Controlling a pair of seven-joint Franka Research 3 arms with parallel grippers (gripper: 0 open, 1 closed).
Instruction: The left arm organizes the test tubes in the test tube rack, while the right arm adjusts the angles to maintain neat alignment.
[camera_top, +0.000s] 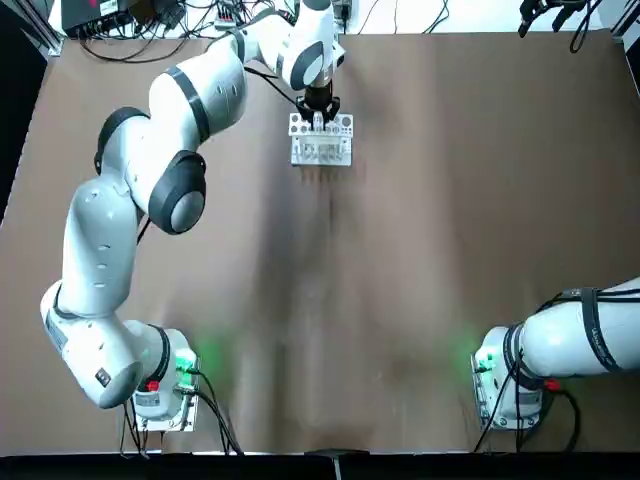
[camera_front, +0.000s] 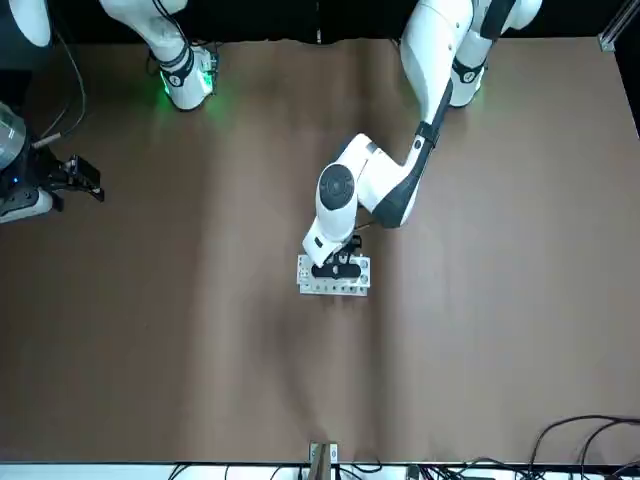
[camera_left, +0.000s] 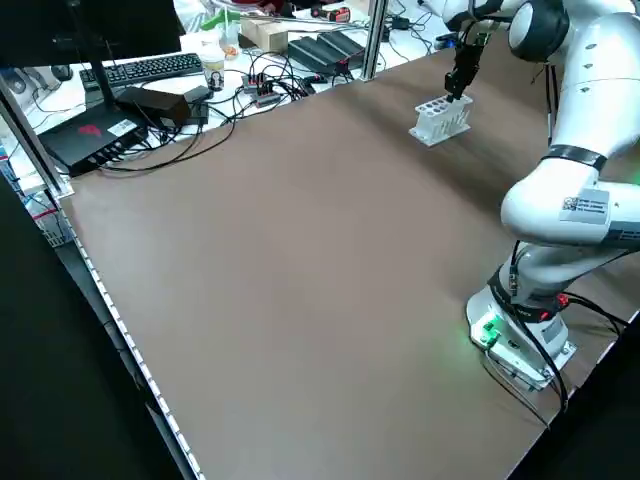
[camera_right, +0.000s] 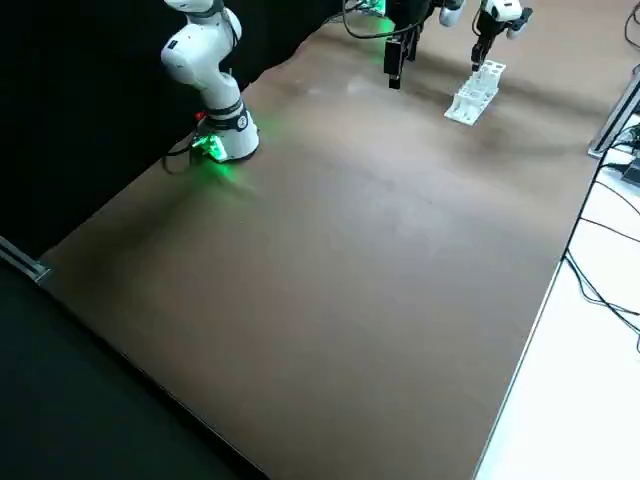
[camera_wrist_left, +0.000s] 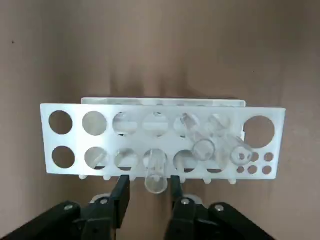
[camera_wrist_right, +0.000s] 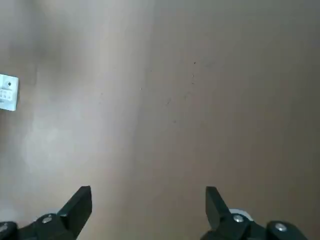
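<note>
Left gripper (camera_wrist_left: 150, 192), fingers spread around a clear test tube (camera_wrist_left: 156, 172), above the white perforated rack (camera_wrist_left: 110, 137), leaning tubes (camera_wrist_left: 220, 142) clear only in wrist view, right gripper (camera_wrist_right: 149, 200) wide, well apart from the rack.

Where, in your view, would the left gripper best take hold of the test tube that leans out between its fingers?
I would grip the test tube by its upper part, near the open rim, coming from above with one finger of the open left gripper on each side. That end projects clear of the rack, between the fingers, while the rest passes into a hole. It tilts, so matching its slant should help.
</note>
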